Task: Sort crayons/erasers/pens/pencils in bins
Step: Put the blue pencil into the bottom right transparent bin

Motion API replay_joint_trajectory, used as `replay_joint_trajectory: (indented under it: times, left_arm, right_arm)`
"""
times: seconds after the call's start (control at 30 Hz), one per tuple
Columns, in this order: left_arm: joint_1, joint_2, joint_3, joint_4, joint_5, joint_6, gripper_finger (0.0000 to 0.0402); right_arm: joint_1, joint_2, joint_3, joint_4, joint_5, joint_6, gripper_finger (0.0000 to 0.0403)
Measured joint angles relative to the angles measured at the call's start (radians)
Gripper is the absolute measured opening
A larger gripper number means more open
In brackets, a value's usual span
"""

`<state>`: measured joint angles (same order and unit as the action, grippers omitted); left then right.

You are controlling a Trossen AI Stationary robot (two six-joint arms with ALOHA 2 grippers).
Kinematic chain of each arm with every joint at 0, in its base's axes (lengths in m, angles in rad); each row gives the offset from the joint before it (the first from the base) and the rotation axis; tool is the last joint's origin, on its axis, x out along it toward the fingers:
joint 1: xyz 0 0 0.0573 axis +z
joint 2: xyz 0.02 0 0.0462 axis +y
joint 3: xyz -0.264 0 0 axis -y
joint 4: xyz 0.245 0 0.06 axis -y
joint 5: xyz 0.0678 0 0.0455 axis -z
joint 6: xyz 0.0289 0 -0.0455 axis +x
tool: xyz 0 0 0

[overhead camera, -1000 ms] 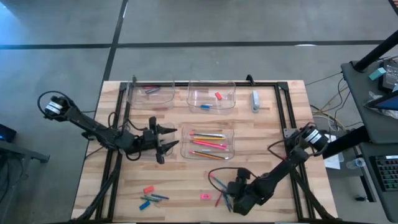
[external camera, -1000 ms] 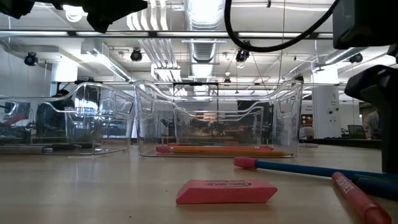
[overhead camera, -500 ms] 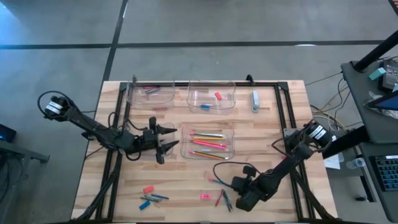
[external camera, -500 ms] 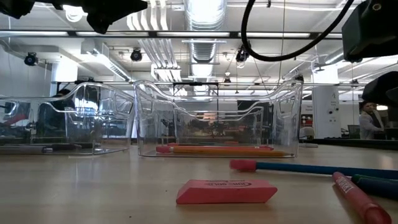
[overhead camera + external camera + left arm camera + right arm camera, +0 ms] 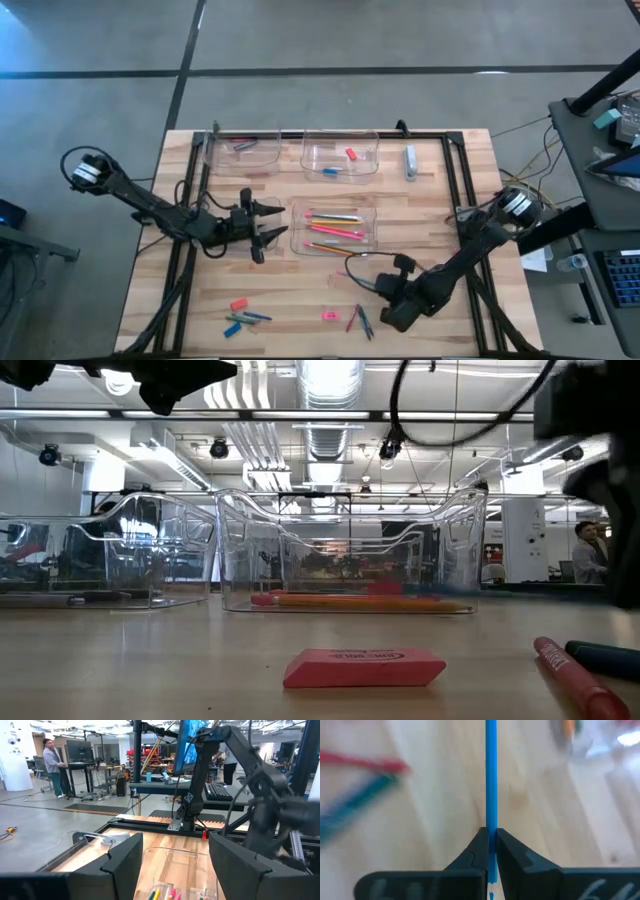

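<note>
The right hand (image 5: 488, 842) is clamped on a thin blue pencil (image 5: 491, 775), its two fingers (image 5: 475, 851) pressed together on the shaft, which runs straight out ahead of them over the wood. In the high view this hand (image 5: 385, 285) sits at about 5 o'clock on the table (image 5: 430, 215), just off the near edge of the middle bin.

The left hand (image 5: 272, 226) hangs at 9 o'clock, just beside the middle bin (image 5: 333, 228), with its fingers (image 5: 120, 862) spread apart and nothing between them.

Three clear bins are plain from above. The middle one holds four or so pencils (image 5: 333, 232) lying side by side, orange, pink and yellow. At 12 o'clock a second bin (image 5: 340, 153) holds two small pieces, one red eraser (image 5: 351, 154) and one blue piece (image 5: 330, 171). At 11 o'clock a third bin (image 5: 243, 147) has a few slim dark things in it, too small to count. A pale blue-grey oblong (image 5: 410, 162) lies on bare wood at 1 o'clock.

Loose items remain along the near edge. At 7 o'clock lie one pink-red eraser (image 5: 238, 304) and a small cluster of blue and teal sticks (image 5: 245, 320). At 6 o'clock lie one pink eraser (image 5: 329, 316), one red stick (image 5: 351, 319) and one dark teal stick (image 5: 365, 322), just beside each other.
</note>
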<state>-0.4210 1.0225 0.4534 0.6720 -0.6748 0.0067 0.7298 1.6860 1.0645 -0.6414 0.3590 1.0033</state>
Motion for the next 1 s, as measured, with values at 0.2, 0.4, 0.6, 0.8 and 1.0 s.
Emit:
replay_joint_trajectory:
  times: [0.2,0.4,0.6,0.8,1.0]
  left_arm:
    - [0.000,0.000,0.000,0.001,0.001,0.000,0.0212]
    - [0.000,0.000,0.000,0.000,0.001,0.000,0.0212]
    - [0.000,0.000,0.000,0.000,0.001,0.000,0.0212]
    - [0.000,0.000,-0.002,0.000,0.001,0.000,0.0212]
    - [0.000,0.000,-0.002,-0.010,0.003,0.000,0.0212]
  right_arm:
    - [-0.001,-0.126,0.004,0.006,0.061,-0.130,0.0013]
    - [-0.082,-0.247,0.005,0.026,0.166,-0.375,0.0013]
    - [-0.265,-0.295,0.007,0.131,0.097,-0.652,0.0013]
    - [-0.421,-0.295,0.007,0.169,-0.040,-0.751,0.0033]
    - [-0.491,-0.297,0.007,0.170,-0.114,-0.776,0.0123]
